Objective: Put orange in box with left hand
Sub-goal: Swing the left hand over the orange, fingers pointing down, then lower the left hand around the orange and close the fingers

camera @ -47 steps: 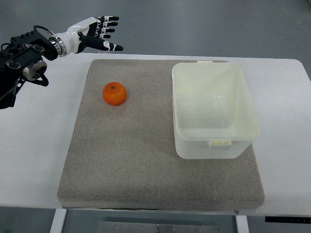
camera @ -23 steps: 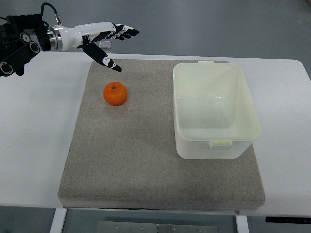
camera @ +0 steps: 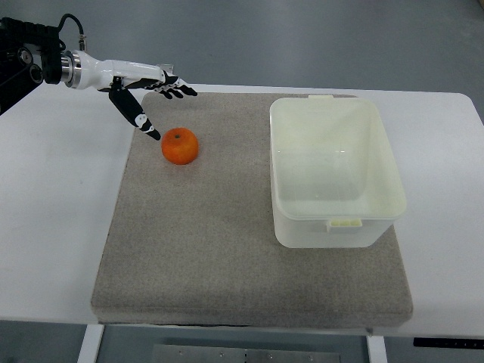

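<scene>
White table (camera: 53,227) carrying a grey felt mat (camera: 219,257), seen from above. The orange (camera: 180,146) lies on the mat's far left part, well apart from the empty, pale open box (camera: 336,170) on the mat's right side. The left hand (camera: 144,87), reaching in from the upper left, is beside the orange; its fingers (camera: 175,88) are spread and hold nothing, and the thumb tip is just beside the fruit's left edge.

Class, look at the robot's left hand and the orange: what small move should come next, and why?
Probably lower the left hand a little further and close around the orange. Its fingers are spread, the thumb tip sits just beside the fruit, nothing is grasped, and the box stands empty.
</scene>
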Robot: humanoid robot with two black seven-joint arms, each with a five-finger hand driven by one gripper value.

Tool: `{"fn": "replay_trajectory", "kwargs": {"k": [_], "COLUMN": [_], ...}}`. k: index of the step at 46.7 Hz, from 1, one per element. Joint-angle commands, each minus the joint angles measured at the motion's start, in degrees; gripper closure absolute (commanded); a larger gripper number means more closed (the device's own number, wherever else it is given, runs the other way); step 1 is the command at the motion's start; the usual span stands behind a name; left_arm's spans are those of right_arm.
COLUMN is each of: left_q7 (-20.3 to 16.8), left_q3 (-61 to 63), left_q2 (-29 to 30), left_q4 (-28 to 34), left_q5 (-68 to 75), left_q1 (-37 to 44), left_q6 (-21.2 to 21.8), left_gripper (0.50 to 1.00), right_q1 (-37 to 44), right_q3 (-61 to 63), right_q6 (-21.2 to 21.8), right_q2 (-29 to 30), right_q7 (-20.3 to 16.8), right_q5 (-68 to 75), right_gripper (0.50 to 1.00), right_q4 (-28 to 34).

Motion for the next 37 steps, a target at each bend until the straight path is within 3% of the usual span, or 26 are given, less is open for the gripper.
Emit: {"fn": "replay_trajectory", "kwargs": {"k": [1, 7, 19, 37], "left_q7": [0.01, 0.01, 0.01, 0.01], "left_q3": [-0.02, 0.15, 0.24, 0.33], "left_q2": [-0.44, -0.8, -0.8, -2.64], "left_q4": [-0.01, -0.54, -4.32, -4.41], "left_q5": [5.94, 9.99, 11.4, 16.41], "left_q1": [-0.12, -0.2, -1.17, -0.82], "left_q6": [2.87, 8.76, 8.86, 8.86], "left_gripper": [0.589, 0.583, 0.572, 0.566], "right_q1": [0.0, 0.0, 0.0, 0.0], "right_q3": [0.0, 0.0, 0.0, 0.0], "right_q6": [0.0, 0.0, 0.0, 0.0], "right_q2": [0.0, 0.0, 0.0, 0.0], "right_q7": [0.0, 0.0, 0.0, 0.0], "right_q5": [0.05, 0.05, 0.05, -0.03], "right_gripper": [0.574, 0.574, 0.574, 0.574], "right_q4": [0.0, 0.0, 0.0, 0.0]}}
